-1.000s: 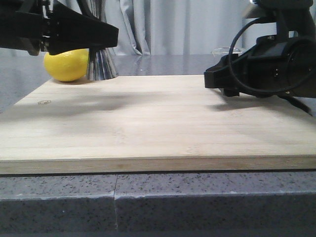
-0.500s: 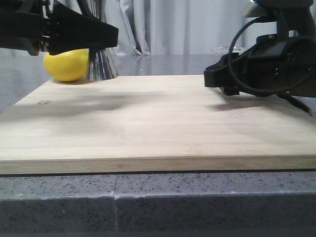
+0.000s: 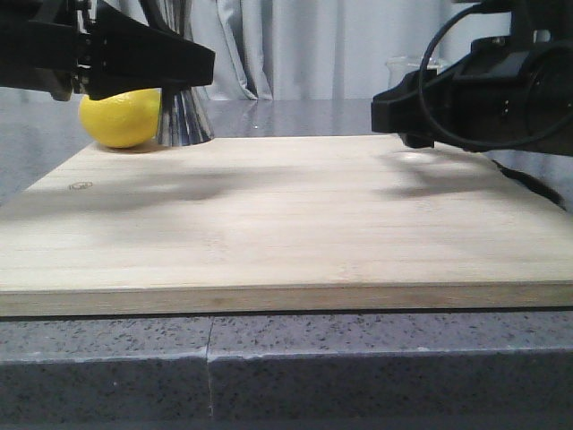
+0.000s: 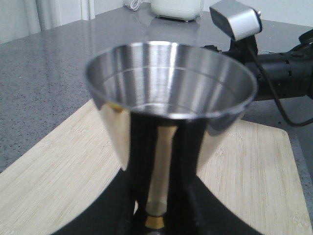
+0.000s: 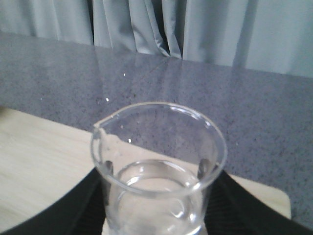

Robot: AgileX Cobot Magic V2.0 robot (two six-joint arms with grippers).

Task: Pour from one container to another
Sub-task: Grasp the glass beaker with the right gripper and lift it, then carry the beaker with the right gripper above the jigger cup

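Note:
The steel jigger [image 4: 171,98] is held upright in the air above the board's left part, its gold waist band low between my left gripper's black fingers [image 4: 142,161]. My left gripper [image 4: 156,215] is shut on that waist. In the front view only the jigger's lower cone [image 3: 183,116] shows under the left gripper [image 3: 192,67]. The clear glass beaker [image 5: 159,171] holds some clear liquid and sits upright in my right gripper [image 5: 156,200], which is shut on its sides. From the front, the beaker's rim [image 3: 414,64] peeks above the right gripper [image 3: 403,112], above the board's far right.
A yellow lemon [image 3: 121,116] lies behind the jigger at the back left. The wooden cutting board [image 3: 286,224] covers most of the grey speckled counter [image 3: 286,367]. Curtains hang behind. A white appliance [image 4: 176,7] stands beyond the board.
My right arm has risen, carrying the beaker up off the board; its rim now shows higher. The left arm, jigger and lemon have not moved.

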